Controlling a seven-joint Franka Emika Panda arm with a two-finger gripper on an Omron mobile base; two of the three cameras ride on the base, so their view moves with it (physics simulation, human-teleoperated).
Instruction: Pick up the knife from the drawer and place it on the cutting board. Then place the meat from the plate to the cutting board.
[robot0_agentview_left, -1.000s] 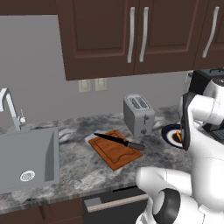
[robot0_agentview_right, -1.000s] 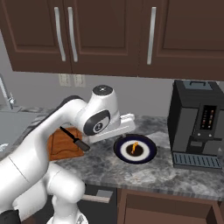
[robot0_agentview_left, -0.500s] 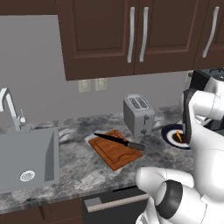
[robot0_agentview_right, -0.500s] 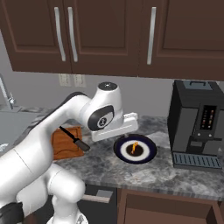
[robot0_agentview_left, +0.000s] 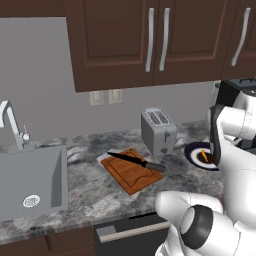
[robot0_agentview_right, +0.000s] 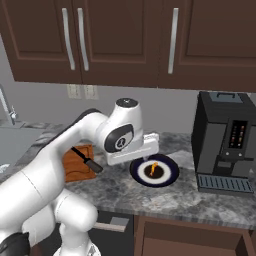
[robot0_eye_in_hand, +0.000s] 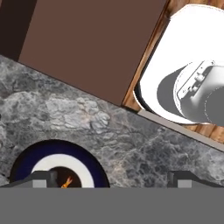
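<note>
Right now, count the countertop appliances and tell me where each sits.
2. A silver toaster stands at the back of the counter, between the cutting board and the plate. A black coffee machine stands right of the plate. The arm may hide others.

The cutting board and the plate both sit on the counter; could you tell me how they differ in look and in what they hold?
The cutting board is rectangular reddish-brown wood, while the plate is round with a dark blue rim, a white ring and a dark centre. The cutting board carries the knife, lying across it with the handle past one edge; the plate holds the small orange meat. Both lie flat on the granite counter.
</note>
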